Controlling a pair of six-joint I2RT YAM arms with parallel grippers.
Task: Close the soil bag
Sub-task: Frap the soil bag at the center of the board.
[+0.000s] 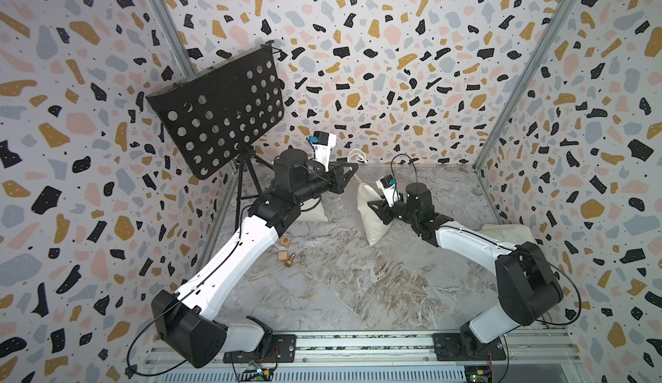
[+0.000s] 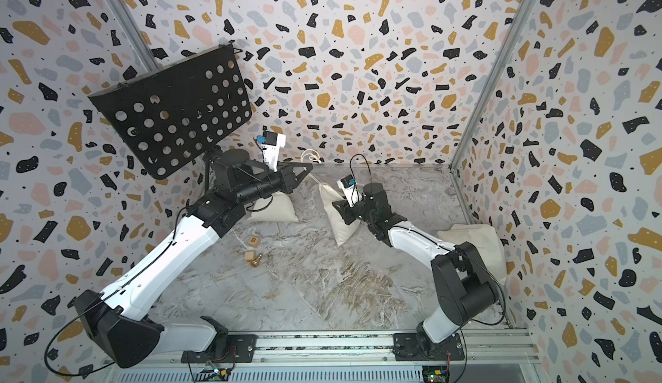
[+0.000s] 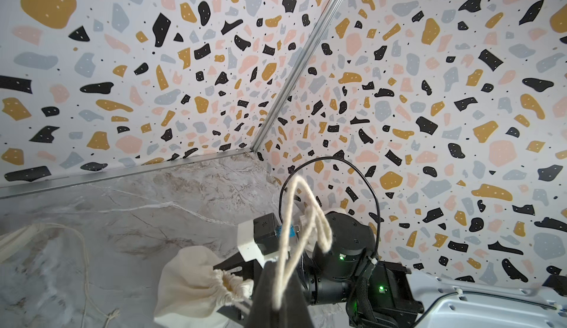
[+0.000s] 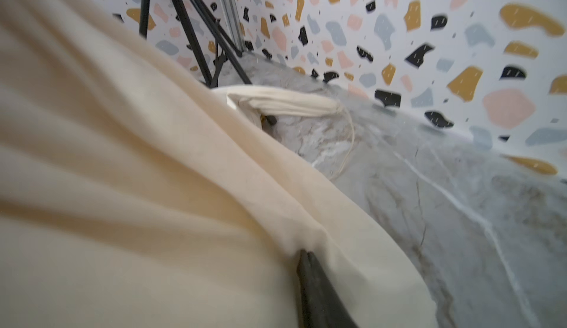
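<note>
**Cord Clamped, Cloth Pressed**

Clamps the drawstring (image 3: 290,219) in the left gripper (image 3: 273,269), jaws fully clenched on the cord, with a slack loop rising above the fingers. Holds that gripper raised over the far part of the marble table (image 1: 340,284), just beyond and above the neck of the soil bag (image 1: 370,220). Presses into the bag's cloth with the right gripper (image 4: 306,257), jaws partly open, with creases running toward the fingers in the right wrist view. Reaches in low from the right side, against the bag's flank in both top views.

As for the soil bag: hangs by its cord toward the back of the table, between the two grippers, tilted, neck pointing up toward the left gripper. Shows, in the left wrist view, that neck gathered into tight pleats just beside the left fingers.

Elsewhere on the table:
- a second cloth bag (image 1: 315,214) under the left arm, near the foot of the music stand (image 1: 218,112)
- two wooden blocks (image 1: 285,241) and a small brass piece (image 1: 291,260) close together nearer the front, well apart from the soil bag
- more pale cloth (image 1: 501,232) at the right edge, behind the right arm
</note>
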